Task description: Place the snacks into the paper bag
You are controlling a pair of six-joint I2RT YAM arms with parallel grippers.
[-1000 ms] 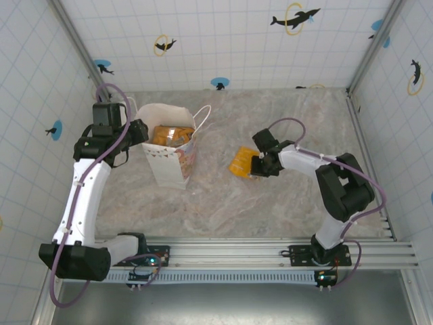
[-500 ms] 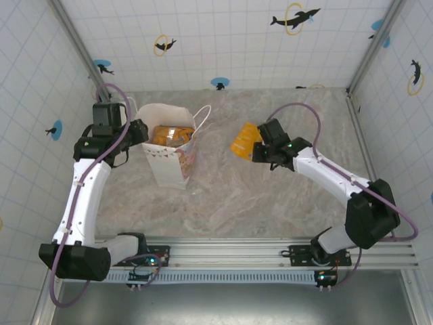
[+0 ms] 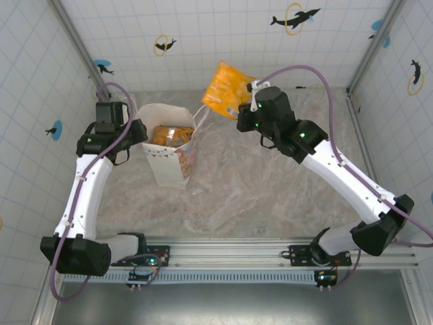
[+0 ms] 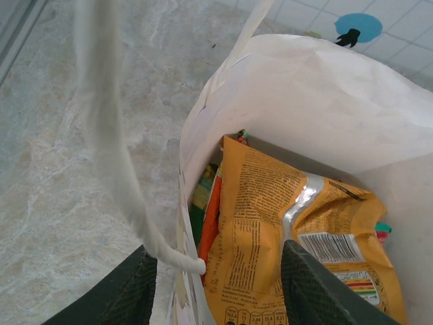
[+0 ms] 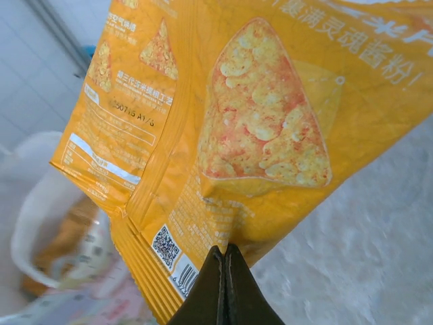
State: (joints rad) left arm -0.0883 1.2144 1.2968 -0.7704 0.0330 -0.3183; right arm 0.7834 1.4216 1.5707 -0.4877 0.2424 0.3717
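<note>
Packet point(image 3: 226, 88) now aloft near paper bag point(image 3: 166, 166), off the table point(image 3: 270, 196) — right hand point(image 5: 223, 257) clamped on it; left hand point(image 4: 213, 291) open.

Orange packet point(image 5: 257, 135) in closed pincer point(image 5: 225, 254)

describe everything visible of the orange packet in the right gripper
A flat orange-yellow foil packet, glossy and creased, printed with a triangular crisp, small text, a barcode and a QR code. It is held in the air, tilted, pinched at one edge by the shut jaws of the right gripper, beyond and right of the paper bag.
</note>
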